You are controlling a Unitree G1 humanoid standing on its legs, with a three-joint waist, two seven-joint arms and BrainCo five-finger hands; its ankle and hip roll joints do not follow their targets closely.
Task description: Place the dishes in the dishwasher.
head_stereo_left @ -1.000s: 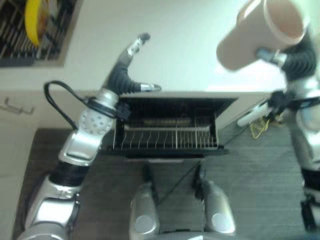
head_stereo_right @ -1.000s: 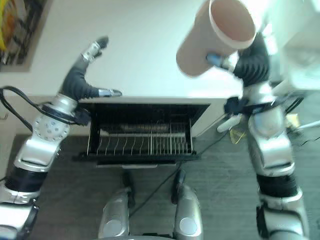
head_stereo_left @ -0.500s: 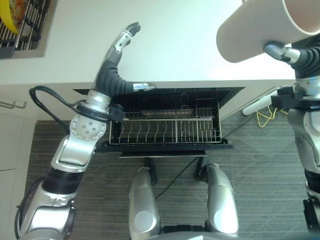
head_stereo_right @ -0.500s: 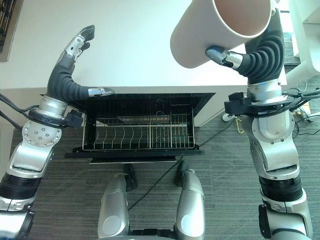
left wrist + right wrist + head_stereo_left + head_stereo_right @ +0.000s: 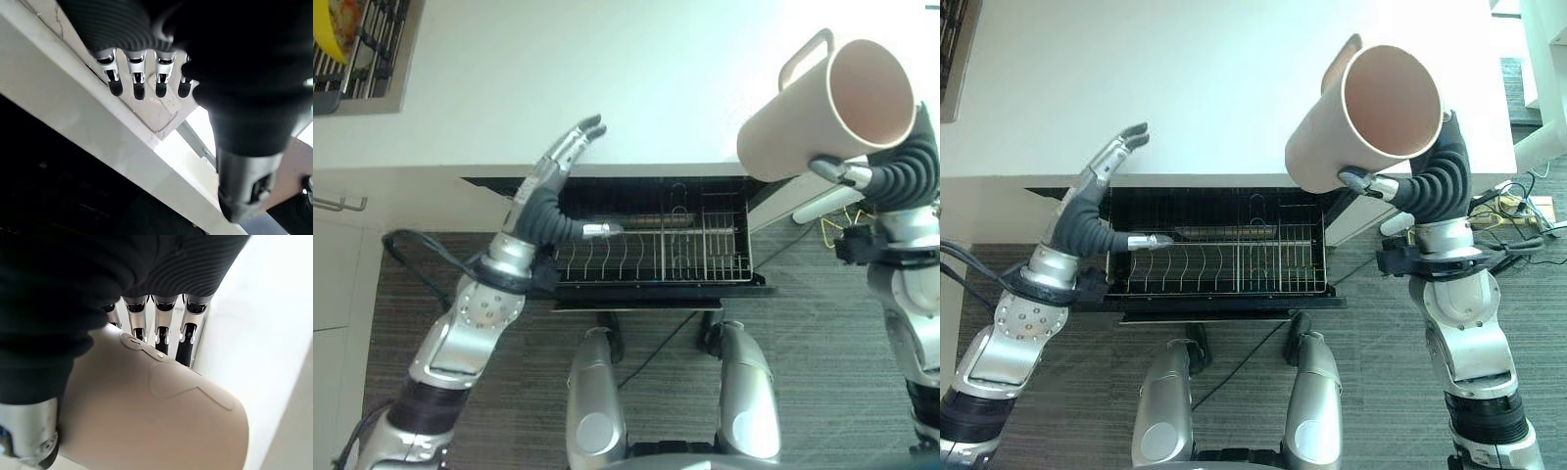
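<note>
A dish rack [image 5: 352, 49] with a yellow item [image 5: 331, 34] in it sits at the far left corner of the white countertop [image 5: 636, 88].

The left hand [image 5: 1102, 181] is raised at the counter's front edge, above the left end of the open dishwasher [image 5: 1224, 250]. Its fingers [image 5: 137, 83] are straight and slightly spread, the thumb [image 5: 1148, 240] extends apart over the rack, and it holds nothing.

The dishwasher's wire rack [image 5: 651, 259] is pulled out below the counter edge. Upright tines fill its left half and a finer grid fills its right half. No dishes lie in it.

The right hand [image 5: 1400, 186] grips a large beige pitcher [image 5: 1371, 117], fingers and thumb curled round its body near the mouth. The pitcher is held in the air above the right end of the dishwasher, tilted with its open mouth towards the camera and its handle [image 5: 803, 54] on the far side
</note>
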